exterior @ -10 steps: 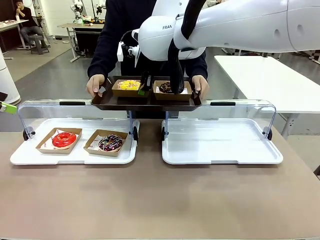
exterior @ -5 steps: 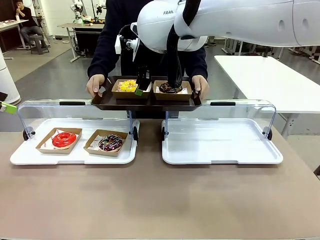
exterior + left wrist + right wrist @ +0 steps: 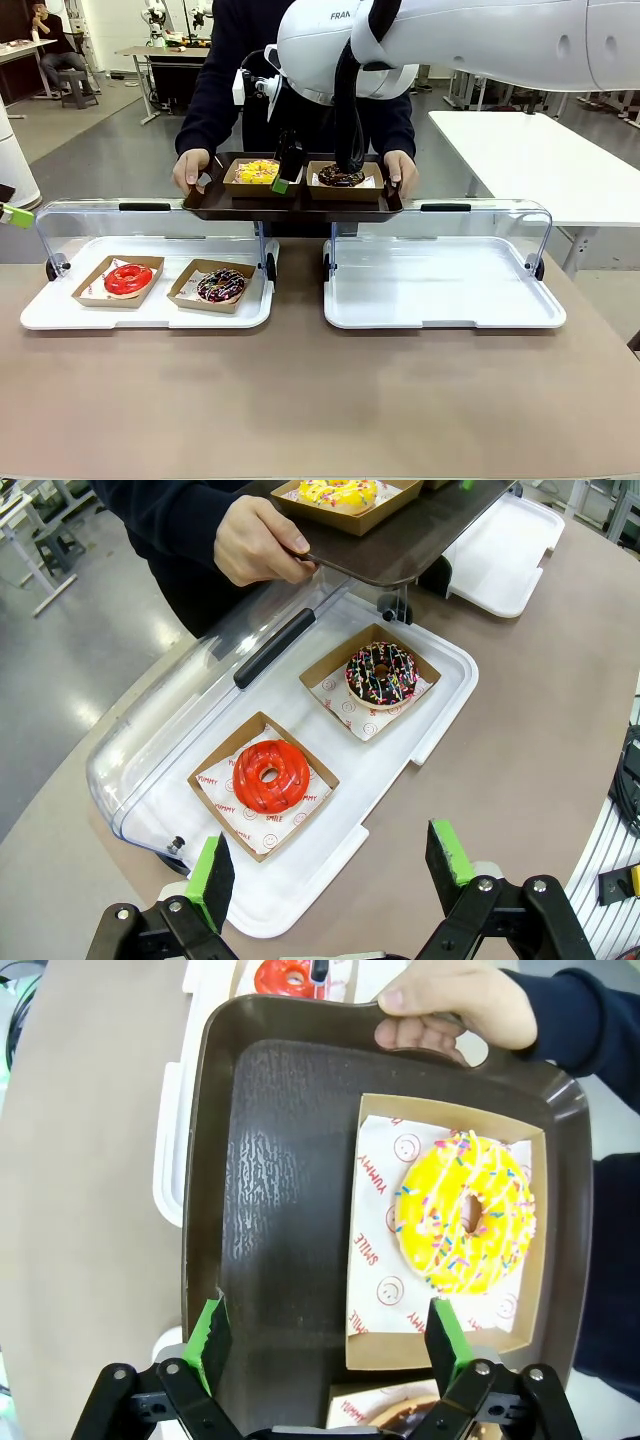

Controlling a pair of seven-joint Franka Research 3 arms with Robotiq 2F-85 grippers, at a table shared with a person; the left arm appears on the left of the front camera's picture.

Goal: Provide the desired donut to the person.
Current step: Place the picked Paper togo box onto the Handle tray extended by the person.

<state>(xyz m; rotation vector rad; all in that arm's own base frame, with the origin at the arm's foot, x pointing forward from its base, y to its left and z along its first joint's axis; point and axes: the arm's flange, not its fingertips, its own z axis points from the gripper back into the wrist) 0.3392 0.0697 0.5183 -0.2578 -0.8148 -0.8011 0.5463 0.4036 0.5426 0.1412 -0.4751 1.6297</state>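
Gripper (image 3: 328, 1345) empty above yellow donut (image 3: 465, 1212) on tray (image 3: 290, 1160).

Two white lidded trays (image 3: 445, 312) sit side by side on the brown table (image 3: 320, 400).

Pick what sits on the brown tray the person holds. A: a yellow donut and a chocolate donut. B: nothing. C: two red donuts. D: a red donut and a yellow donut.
A: the brown tray carries a yellow donut and a chocolate donut, each in a cardboard box.
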